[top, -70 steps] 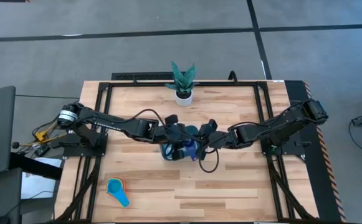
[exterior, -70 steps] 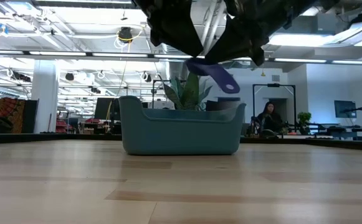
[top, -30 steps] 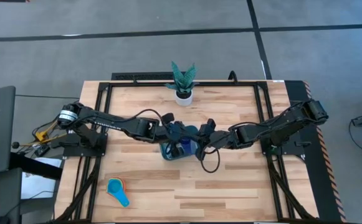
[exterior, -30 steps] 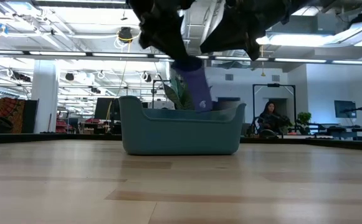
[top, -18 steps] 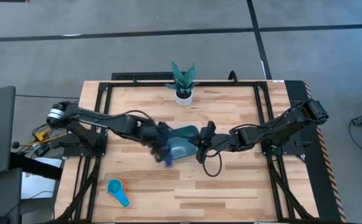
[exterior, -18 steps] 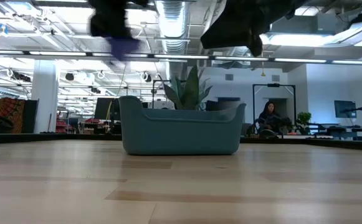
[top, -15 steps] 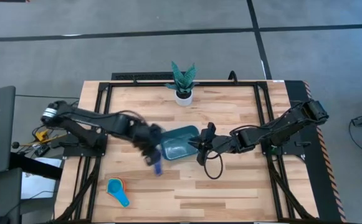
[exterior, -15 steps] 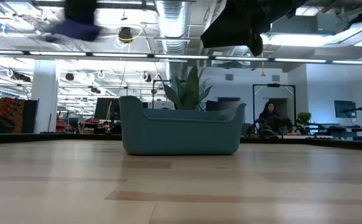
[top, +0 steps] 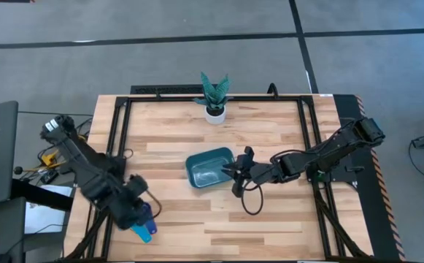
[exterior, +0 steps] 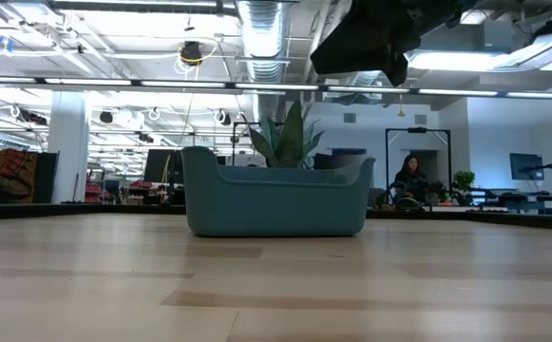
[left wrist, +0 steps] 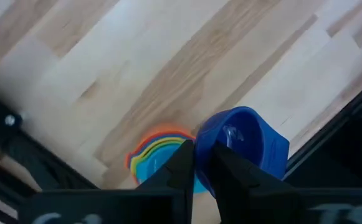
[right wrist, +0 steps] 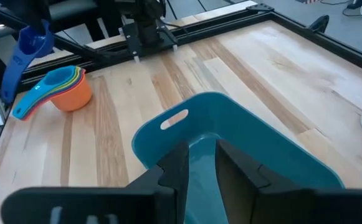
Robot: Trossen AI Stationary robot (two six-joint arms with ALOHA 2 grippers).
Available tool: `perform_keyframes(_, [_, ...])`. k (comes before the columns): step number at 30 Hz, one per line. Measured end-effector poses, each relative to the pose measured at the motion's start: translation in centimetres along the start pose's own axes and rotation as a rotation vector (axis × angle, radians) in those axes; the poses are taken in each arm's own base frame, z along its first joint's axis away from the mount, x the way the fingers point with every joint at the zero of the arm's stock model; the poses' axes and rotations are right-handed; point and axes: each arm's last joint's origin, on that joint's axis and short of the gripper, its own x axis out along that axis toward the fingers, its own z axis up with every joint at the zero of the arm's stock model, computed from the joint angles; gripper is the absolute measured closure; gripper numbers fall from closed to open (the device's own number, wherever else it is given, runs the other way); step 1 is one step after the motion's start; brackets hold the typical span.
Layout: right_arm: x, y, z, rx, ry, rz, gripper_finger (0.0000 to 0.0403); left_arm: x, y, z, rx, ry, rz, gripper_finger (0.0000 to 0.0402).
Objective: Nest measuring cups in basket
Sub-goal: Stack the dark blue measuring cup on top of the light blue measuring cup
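One teal basket (top: 209,167), one potted plant (top: 214,96), one nested cup stack (right wrist: 56,86), one separate blue cup (left wrist: 246,144)

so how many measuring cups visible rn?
At least 5: a dark blue cup in the left gripper, plus a nested stack showing light blue, green, yellow and orange rims. More may hide inside.

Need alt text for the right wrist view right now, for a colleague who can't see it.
The teal basket sits empty on the wooden table just beyond the right pincer. Farther off, the left pincer holds a dark blue measuring cup above the nested stack of cups.
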Motion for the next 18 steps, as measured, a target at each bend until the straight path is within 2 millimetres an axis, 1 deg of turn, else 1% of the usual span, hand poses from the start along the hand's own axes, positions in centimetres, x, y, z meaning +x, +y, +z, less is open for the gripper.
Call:
perform_keyframes(4, [0.0, 0.1, 0.1, 0.006, -0.010, 0.005, 0.0300, 0.0, 0.5, -2.3, -0.046, -0.025, 0.054, 0.0379])
perform_keyframes(9, [0.0, 0.1, 0.1, 0.007, -0.011, 0.007, 0.0300, 0.4, 0.6, -4.4, -0.076, -0.032, 0.073, 0.0377])
perform_keyframes(13, [0.0, 0.1, 0.2, 0.012, -0.016, 0.010, 0.0300, 0.8, 0.4, -5.4, -0.084, -0.030, 0.083, 0.0364])
perform_keyframes(18, [0.0, 0.1, 0.2, 0.017, -0.009, 0.026, 0.0300, 1.3, 0.4, -6.2, -0.066, -0.033, 0.107, 0.0367])
